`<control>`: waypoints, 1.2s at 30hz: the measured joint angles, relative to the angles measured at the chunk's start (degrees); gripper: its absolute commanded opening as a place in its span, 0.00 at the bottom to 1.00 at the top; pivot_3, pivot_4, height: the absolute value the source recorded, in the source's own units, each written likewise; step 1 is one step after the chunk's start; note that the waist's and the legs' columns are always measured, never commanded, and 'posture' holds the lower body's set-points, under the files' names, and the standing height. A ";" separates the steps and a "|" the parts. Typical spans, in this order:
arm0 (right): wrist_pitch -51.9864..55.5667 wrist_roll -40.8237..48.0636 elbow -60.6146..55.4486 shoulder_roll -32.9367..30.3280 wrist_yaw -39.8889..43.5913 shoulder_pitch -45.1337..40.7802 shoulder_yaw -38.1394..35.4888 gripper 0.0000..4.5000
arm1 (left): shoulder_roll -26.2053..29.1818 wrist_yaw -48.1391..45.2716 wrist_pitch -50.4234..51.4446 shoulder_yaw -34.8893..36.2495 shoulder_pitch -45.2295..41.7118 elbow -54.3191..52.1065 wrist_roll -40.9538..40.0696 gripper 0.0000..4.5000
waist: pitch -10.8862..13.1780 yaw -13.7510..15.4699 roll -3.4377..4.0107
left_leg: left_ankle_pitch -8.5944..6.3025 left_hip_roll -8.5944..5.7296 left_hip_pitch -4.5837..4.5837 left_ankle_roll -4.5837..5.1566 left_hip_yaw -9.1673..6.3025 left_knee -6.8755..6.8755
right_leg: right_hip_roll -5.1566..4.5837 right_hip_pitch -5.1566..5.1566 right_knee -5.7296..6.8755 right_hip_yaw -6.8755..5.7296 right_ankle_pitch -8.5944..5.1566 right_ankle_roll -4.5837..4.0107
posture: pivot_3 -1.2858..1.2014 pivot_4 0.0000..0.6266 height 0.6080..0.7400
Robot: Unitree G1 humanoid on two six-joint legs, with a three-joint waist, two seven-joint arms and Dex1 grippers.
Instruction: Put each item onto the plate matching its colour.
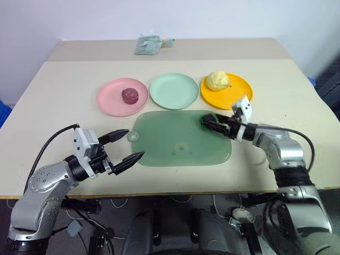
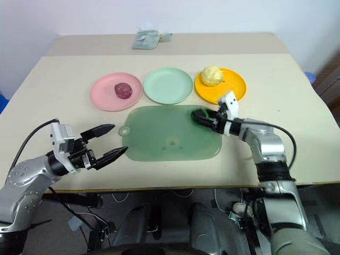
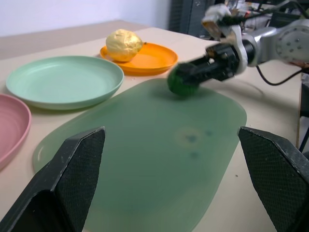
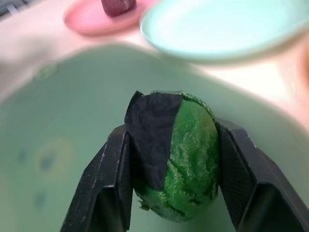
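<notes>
Two of the three items were already home, so only the green one was left to place. Starting at my left, my left gripper (image 1: 125, 145) hung with its fingers spread wide and empty, just off the near left corner of the green mat (image 1: 175, 151), and I judged it best kept idle there, out of the carry path. Beyond it, the pink plate (image 1: 109, 101) held the dark red item (image 1: 130, 95), and next to that the mint green plate (image 1: 174, 91) lay bare, which made it my target. Further right, the yellow-orange plate (image 1: 239, 87) carried the pale yellow item (image 1: 217, 81). My right gripper (image 4: 176, 164) was clamped on the green-and-black item (image 4: 181, 154) at the far right edge of the mat, one finger pressed against each side of it.

The grip looked centred, but the toy was rounded and bumpy, so I reckoned a squeeze held steady would matter more than speed. I thought the lift should clear the mat before any sideways travel, then pass up and left over the near rim of the mint green plate. I judged it wise to keep well off the yellow-orange plate close behind my wrist, and to lower the item near the plate's middle before letting go, since it might roll.
</notes>
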 measured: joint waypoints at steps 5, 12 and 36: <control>-12.42 -3.76 18.68 7.06 -4.67 -15.63 -0.15 0.44 | -0.17 1.80 -0.07 1.32 1.57 -1.20 -0.03 1.00 | 0.00 -0.12 0.00 | 0.10 0.01 0.00 -0.17 0.03 -0.02 | 0.03 0.00 0.01 0.00 0.05 0.10 | 0.52 0.24 1.00; -26.47 -10.13 47.10 15.81 -16.75 -30.76 -1.03 0.62 | -2.41 9.10 0.09 2.42 7.02 -7.79 1.09 1.00 | 0.01 0.05 -0.01 | 0.19 -0.01 -0.08 -0.35 0.00 -0.08 | 0.02 -0.02 -0.04 0.00 0.05 0.09 | 0.52 0.24 1.00; -15.98 -7.02 -1.19 1.44 -2.72 5.52 -3.95 0.99 | -8.26 22.04 -2.06 -3.66 -0.14 -4.10 13.45 1.00 | -0.02 0.70 -0.01 | 0.19 -0.03 -0.07 -0.34 -0.06 -0.06 | -0.05 0.00 0.01 -0.05 0.09 0.19 | 0.52 0.24 1.00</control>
